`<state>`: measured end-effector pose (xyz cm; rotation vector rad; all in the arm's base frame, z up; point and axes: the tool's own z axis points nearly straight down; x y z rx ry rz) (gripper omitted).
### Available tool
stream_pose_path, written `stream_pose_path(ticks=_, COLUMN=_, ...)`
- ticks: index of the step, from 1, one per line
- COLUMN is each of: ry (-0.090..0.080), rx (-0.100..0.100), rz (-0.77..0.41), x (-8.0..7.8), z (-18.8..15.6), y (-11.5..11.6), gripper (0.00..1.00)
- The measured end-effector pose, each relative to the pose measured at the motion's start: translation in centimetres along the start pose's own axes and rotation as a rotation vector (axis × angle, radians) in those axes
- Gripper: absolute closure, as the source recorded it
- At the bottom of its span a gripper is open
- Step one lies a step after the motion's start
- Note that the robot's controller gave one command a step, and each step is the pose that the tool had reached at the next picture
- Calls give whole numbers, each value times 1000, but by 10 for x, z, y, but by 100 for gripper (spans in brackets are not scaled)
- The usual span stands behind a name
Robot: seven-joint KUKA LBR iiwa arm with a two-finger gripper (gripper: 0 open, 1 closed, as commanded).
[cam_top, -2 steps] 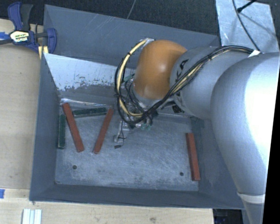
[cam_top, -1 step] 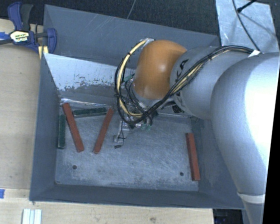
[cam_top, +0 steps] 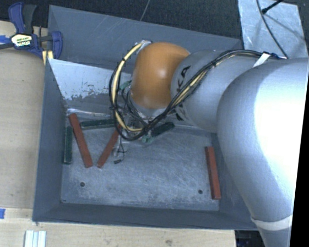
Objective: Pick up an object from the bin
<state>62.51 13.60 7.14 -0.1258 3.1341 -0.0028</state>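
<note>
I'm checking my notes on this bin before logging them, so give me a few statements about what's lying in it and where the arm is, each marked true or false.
1. A reddish-brown stick lies alone on the right of the bin floor. True.
2. The arm's orange cover hangs over the bin's lower left corner. False: the orange cover is over the upper middle.
3. A dark green stick lies at the far left, beside another reddish-brown stick. True.
4. Everything in the bin is green. False: several sticks are reddish-brown.
</note>
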Motion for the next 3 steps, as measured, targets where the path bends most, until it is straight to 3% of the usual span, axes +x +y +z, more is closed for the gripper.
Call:
stream_pose_path(ticks=1, ry=1, rx=-3, rz=-80, x=7, z=-9, y=22, gripper=100)
stream_pose_path(ticks=2, ry=1, rx=-3, rz=-79, x=7, z=-9, y=22, gripper=100)
stream_pose_path(ticks=3, ry=2, rx=-2, rz=-70, x=23, z=-136, y=6, gripper=100)
